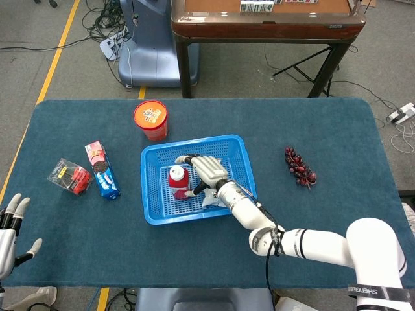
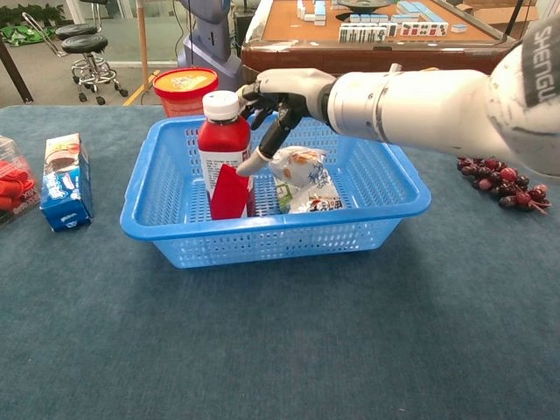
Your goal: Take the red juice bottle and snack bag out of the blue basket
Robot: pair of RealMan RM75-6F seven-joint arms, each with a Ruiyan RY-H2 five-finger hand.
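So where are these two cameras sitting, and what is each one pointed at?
Head view: high up, looking steeply down on the whole table; shows both arms, the right hand at the red juice bottle and the left hand at the near-left edge.
Chest view: low, looking level across the table; only the right arm shows.
Both share the blue basket, bottle, snack bag and right hand.

The tabletop (image 2: 289, 350) is covered in matt, napped blue cloth. The basket (image 2: 394, 188) is glossy blue perforated plastic. The bottle (image 2: 224, 162) looks like smooth plastic with a white cap. The snack bag (image 2: 306, 175) is shiny crinkled film. The right hand (image 2: 284, 92) has a smooth white and black plastic shell.
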